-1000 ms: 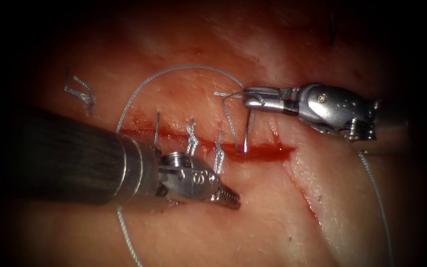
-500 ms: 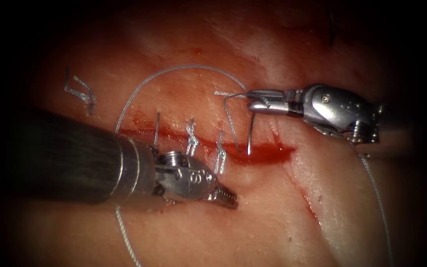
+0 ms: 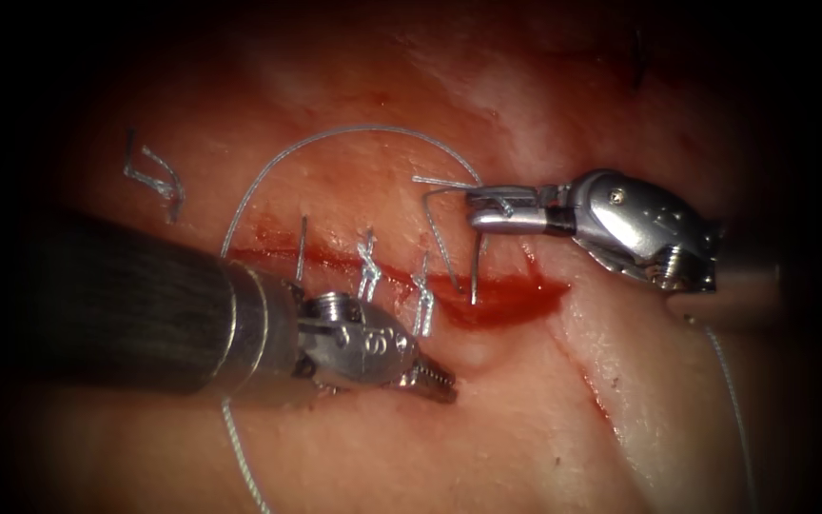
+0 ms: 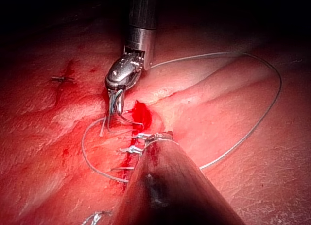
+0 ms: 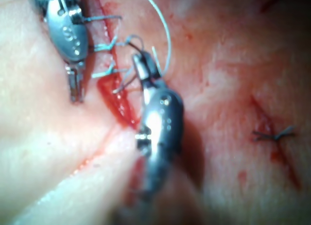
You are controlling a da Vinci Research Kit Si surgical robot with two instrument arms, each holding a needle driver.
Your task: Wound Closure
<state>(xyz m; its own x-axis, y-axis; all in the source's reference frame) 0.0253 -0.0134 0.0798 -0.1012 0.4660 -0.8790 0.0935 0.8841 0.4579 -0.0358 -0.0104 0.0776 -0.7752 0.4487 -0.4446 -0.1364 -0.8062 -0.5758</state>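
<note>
The cut [image 3: 516,293] runs across the tissue [image 3: 525,419], and its right end lies open and full of red fluid. My right tool [image 3: 476,207] is shut on the curved needle [image 3: 476,271] near its rear end, just above that open end. The needle hangs down with its tip in the red fluid; I cannot tell if it pierces the tissue. Grey thread [image 3: 363,128] arcs from the needle over the tissue to the left. My left tool [image 3: 440,381] rests shut on nothing, just below the cut, beneath two knotted stitches [image 3: 370,268]. The right tool [image 4: 115,96] with the needle also appears in the left wrist view.
Cut ends of thread [image 3: 154,176] lie on the tissue at the far left. Another run of thread [image 3: 730,381] trails down at the right. A shallow groove [image 3: 592,381] slants down-right from the cut. The left tool's dark shaft [image 3: 116,305] covers the cut's left end.
The right tool has sunk slightly and rolled its wrist, bringing the needle a little lower into the cut's open end. The left tool has edged slightly left.
</note>
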